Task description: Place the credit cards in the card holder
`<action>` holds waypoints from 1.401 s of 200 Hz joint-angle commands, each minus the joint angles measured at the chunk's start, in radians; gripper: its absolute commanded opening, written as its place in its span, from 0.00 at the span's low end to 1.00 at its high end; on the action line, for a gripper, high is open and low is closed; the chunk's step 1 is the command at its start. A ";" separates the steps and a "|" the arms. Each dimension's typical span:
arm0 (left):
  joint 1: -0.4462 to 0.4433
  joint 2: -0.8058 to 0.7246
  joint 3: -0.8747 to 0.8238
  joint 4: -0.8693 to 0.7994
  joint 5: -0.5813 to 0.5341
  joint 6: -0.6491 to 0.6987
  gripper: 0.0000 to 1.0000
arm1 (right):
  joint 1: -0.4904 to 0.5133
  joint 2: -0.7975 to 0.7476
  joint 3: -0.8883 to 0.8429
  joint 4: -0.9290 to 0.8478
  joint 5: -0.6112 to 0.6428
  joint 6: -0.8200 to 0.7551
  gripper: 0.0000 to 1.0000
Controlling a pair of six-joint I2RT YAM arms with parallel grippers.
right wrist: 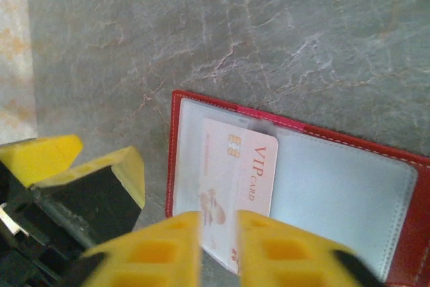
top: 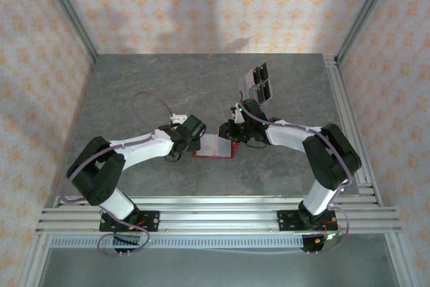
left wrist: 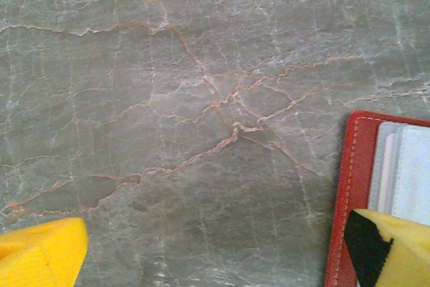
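The card looks thin, stiff and slippery; hold its near edge. It pokes from the card holder. The left fingers are wide apart; whether the right fingers pinch it, I cannot tell.

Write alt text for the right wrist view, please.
An open red card holder lies on a grey table, a VIP card partly tucked into one pocket. The right gripper, fingers close together, frames the card's near edge.
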 commanded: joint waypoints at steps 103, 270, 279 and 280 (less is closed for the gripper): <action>0.012 0.024 -0.069 0.035 0.003 0.051 1.00 | 0.066 0.102 0.119 -0.224 0.093 -0.045 0.00; 0.012 0.032 -0.120 0.097 0.029 0.028 1.00 | 0.107 0.188 0.168 -0.218 0.081 -0.032 0.00; 0.012 0.030 -0.124 0.101 0.031 0.026 1.00 | 0.108 0.191 0.171 -0.218 0.079 -0.031 0.00; 0.011 0.030 -0.124 0.101 0.031 0.026 1.00 | 0.108 0.192 0.172 -0.217 0.079 -0.031 0.00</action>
